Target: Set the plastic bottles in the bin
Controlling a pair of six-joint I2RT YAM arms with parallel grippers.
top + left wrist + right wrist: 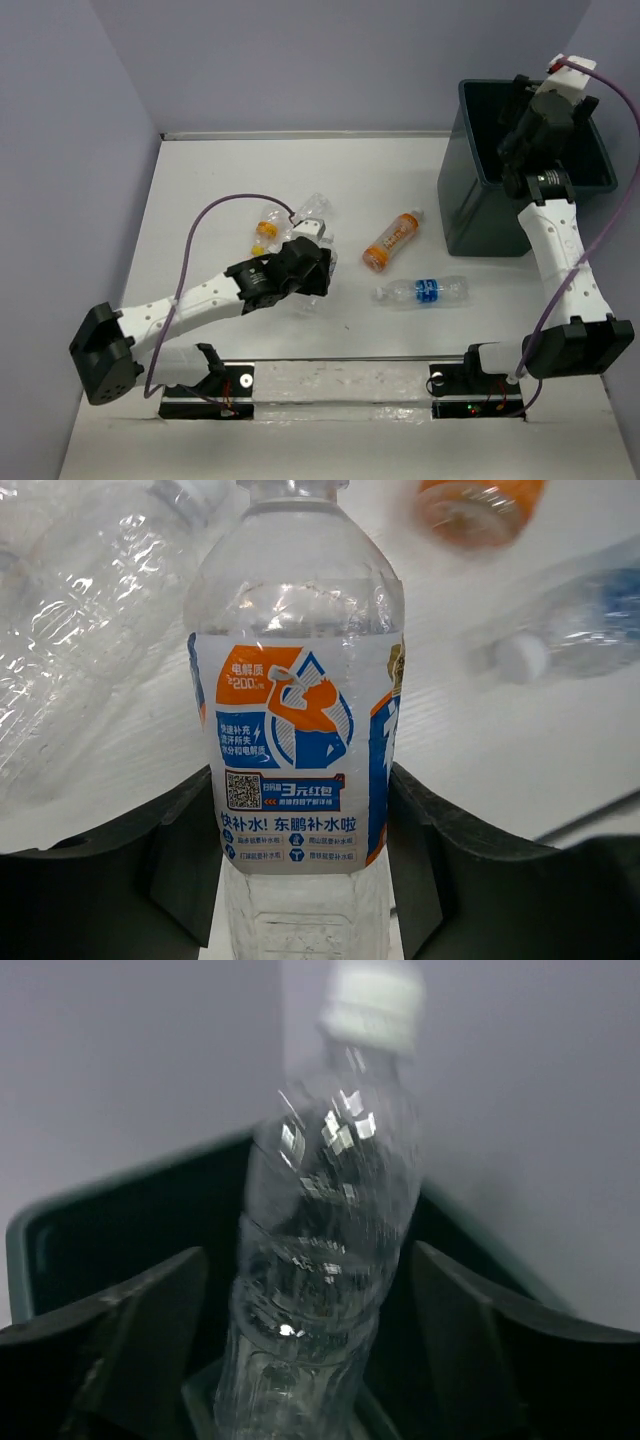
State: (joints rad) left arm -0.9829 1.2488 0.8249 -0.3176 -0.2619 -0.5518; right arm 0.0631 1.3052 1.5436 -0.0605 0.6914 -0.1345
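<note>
bin [470,215] sits at the far right of the table [200,180], right gripper [308,1255] up over it with an upright bottle [330,1180] between its spread fingers

slanted bottle [392,241] lies mid-table left of the bin, crosswise bottle [425,292] just in front of it

left gripper [320,268] is further left, pinching a held bottle [295,730], with a rear-left bottle [268,228] and rear-right bottle [314,208] lying just behind it

Labelled bottle [295,680]: clear glossy plastic; its label is printed film, slightly shiny.
Bare bottle [320,1250]: clear crinkled plastic full of bright glints; white ridged cap.
Bin [470,215]: dark teal-grey plastic, smooth, dull sheen.
Surface [230,170]: white, matt, faintly grained.
Jaws: black plastic, matt.
Cable [215,212]: purple, smooth.
</note>
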